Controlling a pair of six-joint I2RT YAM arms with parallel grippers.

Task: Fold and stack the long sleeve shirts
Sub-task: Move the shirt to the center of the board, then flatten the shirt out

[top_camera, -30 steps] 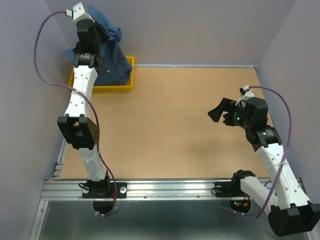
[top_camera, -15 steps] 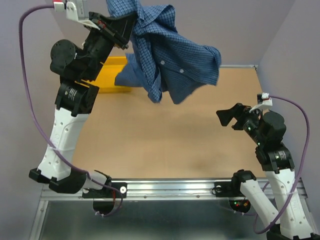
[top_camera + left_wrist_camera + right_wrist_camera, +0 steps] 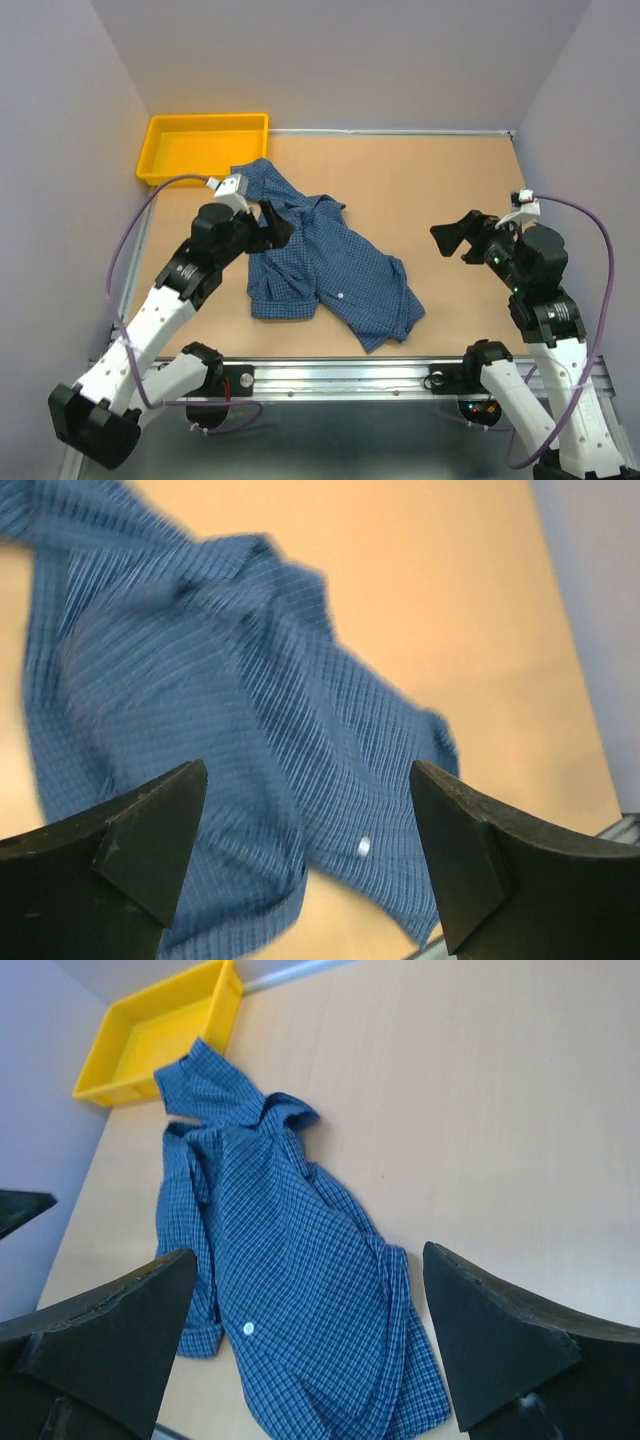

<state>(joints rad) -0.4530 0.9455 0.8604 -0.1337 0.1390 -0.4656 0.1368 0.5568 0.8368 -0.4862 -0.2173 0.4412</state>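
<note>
Left gripper (image 3: 275,222) was wide open with nothing between its fingers. It hung high above the shirt (image 3: 325,265), over the part of the cloth that lay closer to the yellow bin (image 3: 205,122).

The shirt itself was down on the surface (image 3: 420,180), a rumpled blue-checked heap. It was spread out and not folded. One end reached up close beside the bin's near wall, at the corner away from the side wall. Whether cloth and bin actually touched there, I could not tell. From that end the shirt ran away from the bin at a slant towards the arm bases, with its far end bunched up well apart from the bin. One pale button (image 3: 341,296) showed on the half away from the bin.

From the left wrist view the checked cloth filled the gap between the two dark fingers. It lay below them and was not pinched by either.

Right gripper (image 3: 458,238) was also spread fully open and empty. It was held in the air well off to the side of the shirt that faces away from the bin, its fingers pointing back across the surface towards shirt and bin.
</note>
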